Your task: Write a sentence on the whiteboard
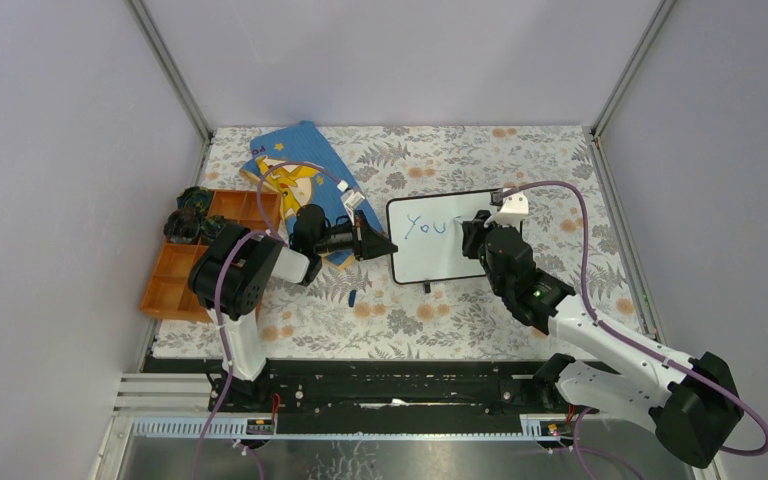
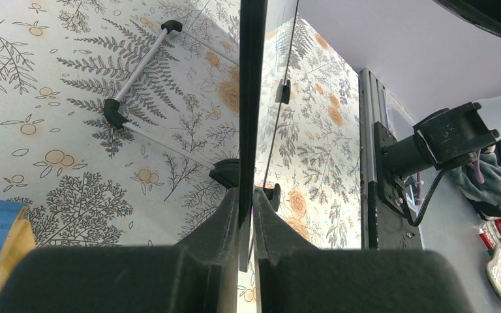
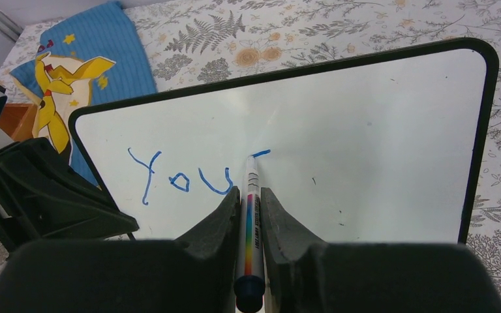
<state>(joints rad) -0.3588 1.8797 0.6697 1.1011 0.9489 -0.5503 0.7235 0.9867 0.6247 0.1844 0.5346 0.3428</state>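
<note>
The left pincer (image 1: 368, 241) clamps the left edge of the whiteboard (image 1: 440, 262), which stands propped up on the desk (image 1: 410, 312) between the arms, long axis left to right. The sentence (image 3: 182, 179) so far reads "You", upper left. The right pincer (image 3: 251, 194) grips a marker (image 3: 252, 222), its tip touching the board just right of the "u". Bare board lies further right.
</note>
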